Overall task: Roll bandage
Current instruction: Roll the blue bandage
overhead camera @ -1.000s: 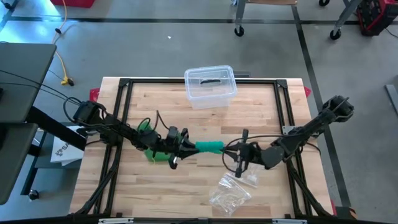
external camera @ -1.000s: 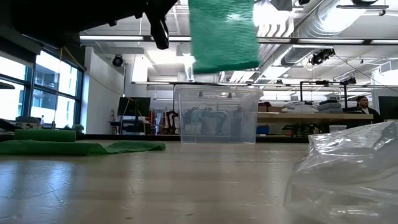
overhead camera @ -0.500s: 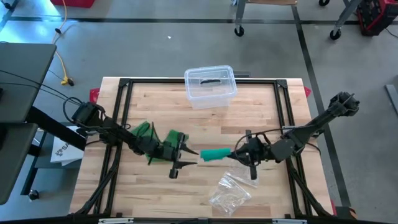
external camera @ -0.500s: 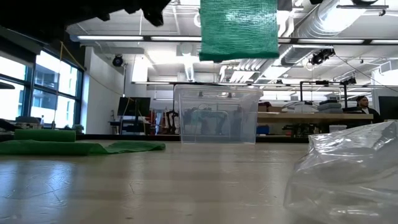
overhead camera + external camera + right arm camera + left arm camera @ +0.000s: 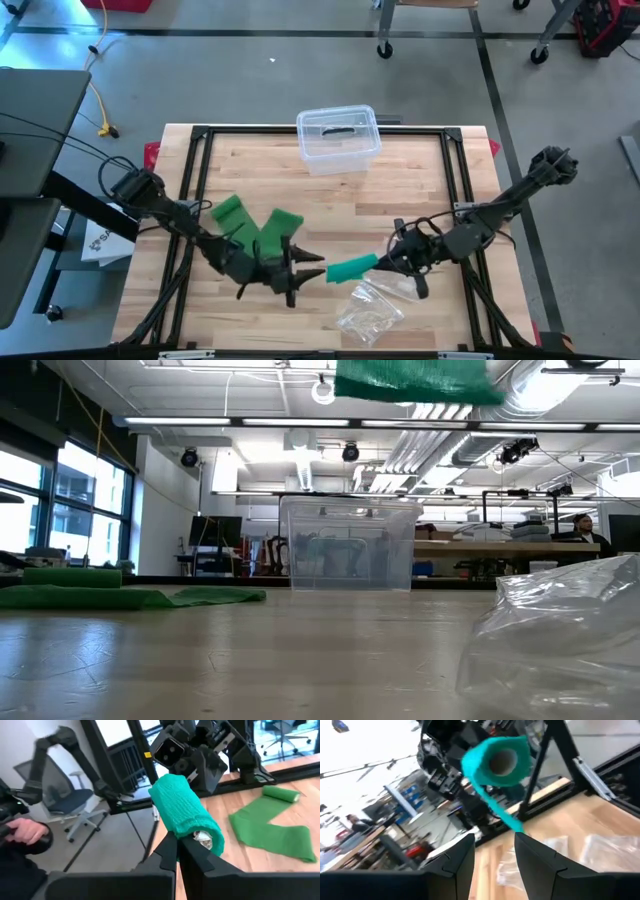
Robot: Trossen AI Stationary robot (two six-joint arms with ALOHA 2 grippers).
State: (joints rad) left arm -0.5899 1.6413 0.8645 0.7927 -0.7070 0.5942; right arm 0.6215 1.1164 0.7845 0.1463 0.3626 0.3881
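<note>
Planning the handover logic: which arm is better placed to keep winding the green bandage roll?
Right. Its end effector is shut on the green bandage roll, held above the wooden table. The left end effector is open, empty, facing the roll.

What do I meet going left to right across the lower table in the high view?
Loose green bandage → left gripper → rolled bandage → right gripper; the plastic bag lies just below the roll and right gripper.
</note>
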